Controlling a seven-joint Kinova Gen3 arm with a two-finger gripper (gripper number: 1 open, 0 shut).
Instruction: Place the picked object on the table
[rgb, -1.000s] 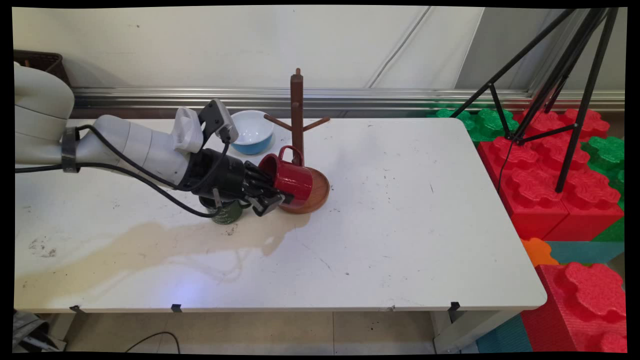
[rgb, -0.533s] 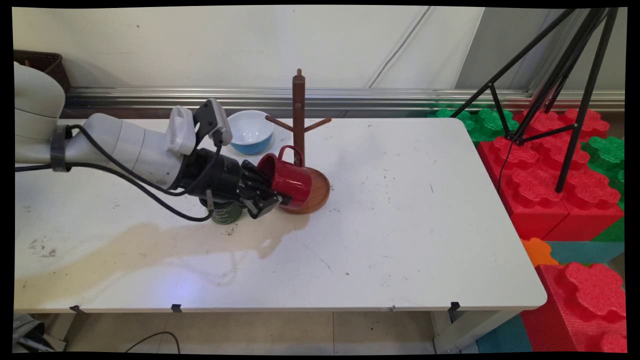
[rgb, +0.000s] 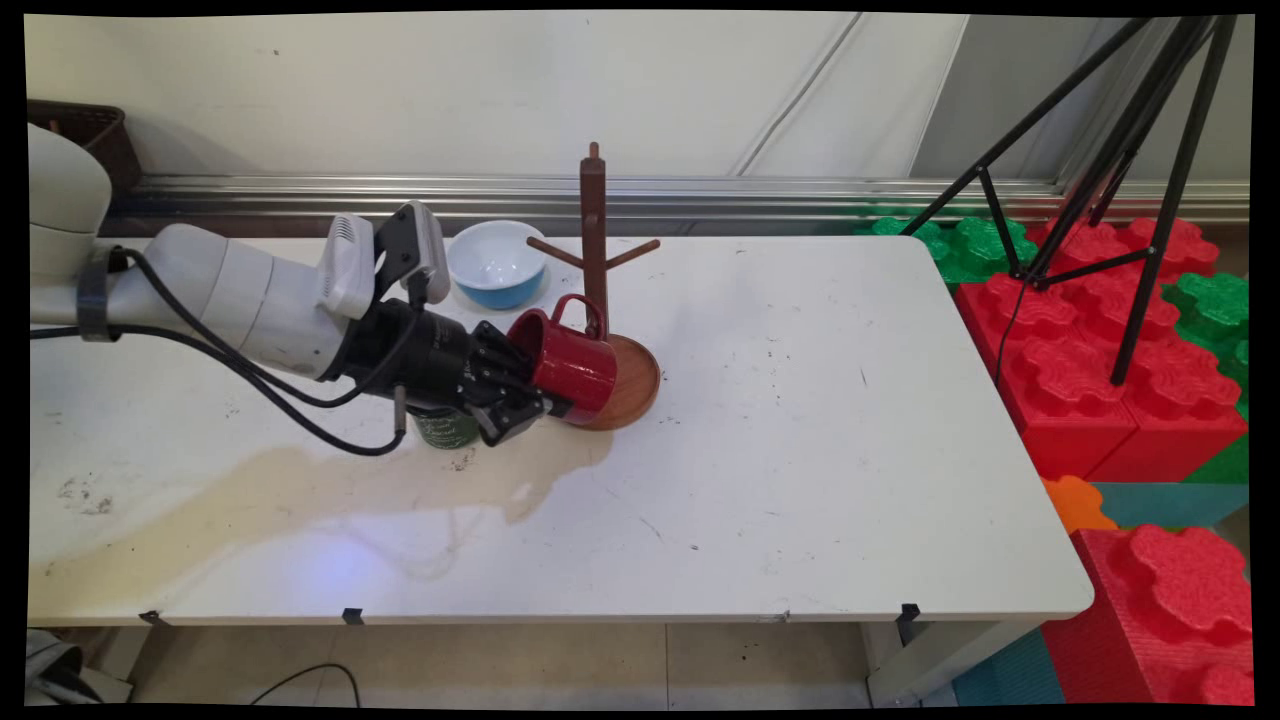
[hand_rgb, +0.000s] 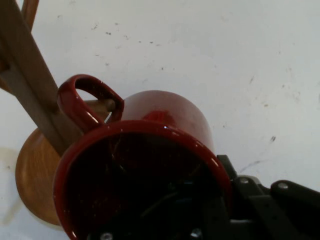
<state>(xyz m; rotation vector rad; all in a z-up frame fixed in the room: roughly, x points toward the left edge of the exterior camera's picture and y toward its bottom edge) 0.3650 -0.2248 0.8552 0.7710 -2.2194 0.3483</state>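
My gripper (rgb: 528, 385) is shut on the rim of a red mug (rgb: 568, 362), one finger inside and one outside. The mug lies on its side with its mouth toward the hand and its handle (rgb: 587, 308) up against the post of a brown wooden mug tree (rgb: 594, 230). In the hand view the red mug (hand_rgb: 150, 165) fills the frame, and its handle (hand_rgb: 82, 102) sits around a peg beside the tree's post (hand_rgb: 30, 85). The tree's round base (rgb: 635, 378) lies under the mug. A dark green mug (rgb: 446, 428) stands just below the wrist, partly hidden.
A blue-and-white bowl (rgb: 496, 264) stands behind the hand near the table's far edge. The arm's yellowish shadow (rgb: 300, 485) spreads over the table's front left. Red and green foam blocks (rgb: 1100, 350) and a black tripod (rgb: 1130, 150) stand right of the table.
The arm has drawn back to the left by a little, taking the red mug with it; the mug tree has tipped and shifted slightly left with the mug's handle.
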